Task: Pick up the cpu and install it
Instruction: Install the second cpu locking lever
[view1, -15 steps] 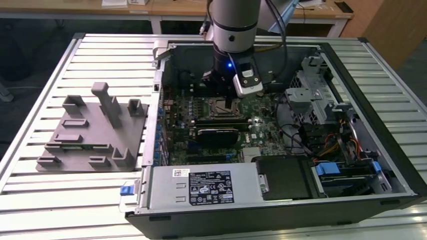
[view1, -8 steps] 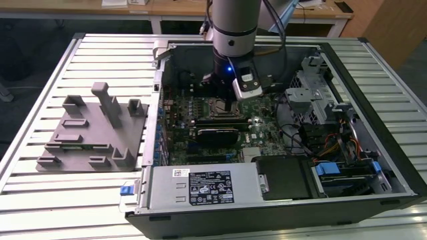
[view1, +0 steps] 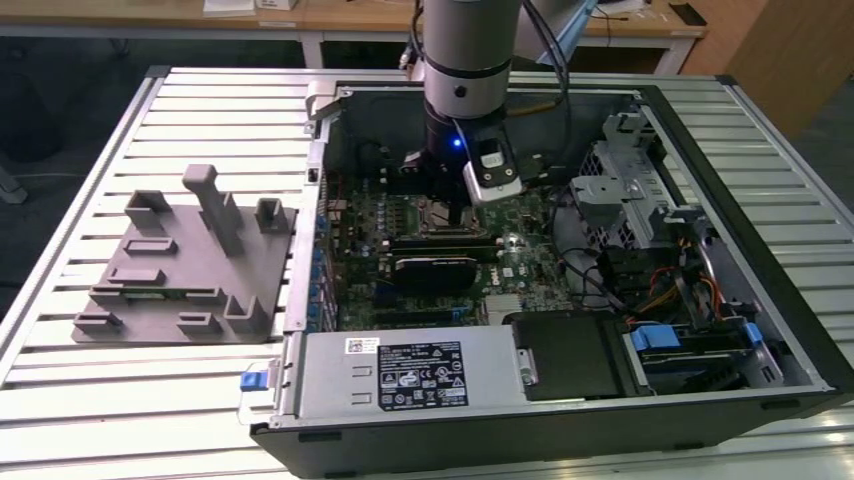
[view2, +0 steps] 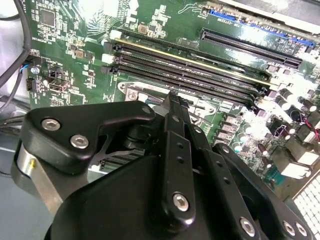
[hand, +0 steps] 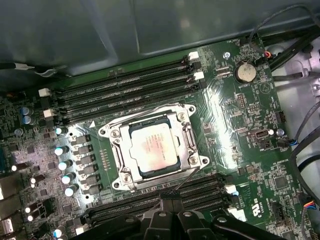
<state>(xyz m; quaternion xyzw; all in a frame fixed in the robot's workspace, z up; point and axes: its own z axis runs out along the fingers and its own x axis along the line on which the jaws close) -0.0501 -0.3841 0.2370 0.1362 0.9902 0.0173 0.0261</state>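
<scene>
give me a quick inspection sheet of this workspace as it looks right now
surface: slatted metal table carrying an open computer case with its motherboard exposed.
job's things: cpu lies flat inside the socket frame, silver top showing.
clutter: grey fixture block on the table at the exterior view's left of the case.
grippers: gripper reaches down into the case over the motherboard, close to the socket; it is shut.
cables: black leads beside the board; a coloured bundle near the drive cage.
surroundings: wooden desks behind the table.
</scene>
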